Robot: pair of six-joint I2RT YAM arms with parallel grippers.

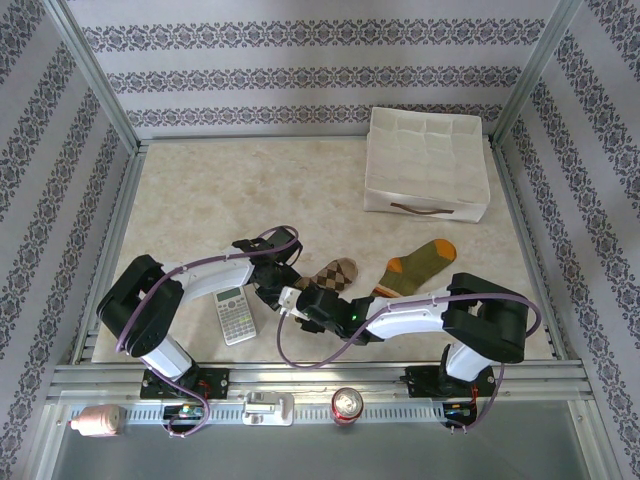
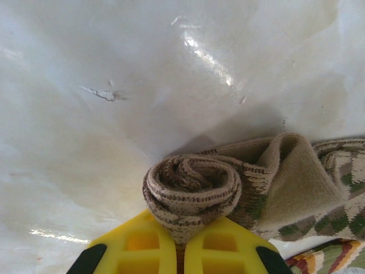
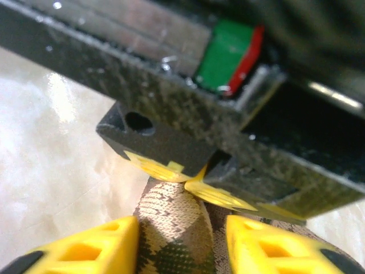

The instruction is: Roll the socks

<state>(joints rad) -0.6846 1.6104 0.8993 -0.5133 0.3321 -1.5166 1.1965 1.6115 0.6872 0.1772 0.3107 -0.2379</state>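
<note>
My left jaws are closed tight. Their yellow fingers (image 2: pixel 142 248) pinch the rolled-up end of the brown and beige argyle sock (image 2: pixel 191 191). In my left wrist view that end is wound into a snug spiral right at the fingertips. The rest of the sock spreads to the right on the pale marbled counter (image 2: pixel 114 85), with a plain beige fold showing. A strip of the olive green sock with orange toe and heel (image 2: pixel 325 260), its coloured stripes visible, lies at the lower right corner just beside the argyle one.

My right jaws stand partly apart, one yellow finger (image 3: pixel 85 248) on each side of the argyle sock. The knit fills the gap and reaches both fingers; whether they press on it I cannot tell. Just ahead of them the dark body of my left jaws comes in from above, its yellow tips meeting on the same sock.

From overhead, both arms meet at the near middle of the counter, and the diamond-patterned part of the argyle sock sticks out to the right of them. The olive green sock lies flat just to its right, orange toe toward the far right. A grey calculator (image 1: pixel 236 314) lies beside my left arm. A white fabric box with a brown handle (image 1: pixel 425 165) stands at the far right, well apart. A drinks can (image 1: pixel 347 403) stands on the near rail between the bases.
</note>
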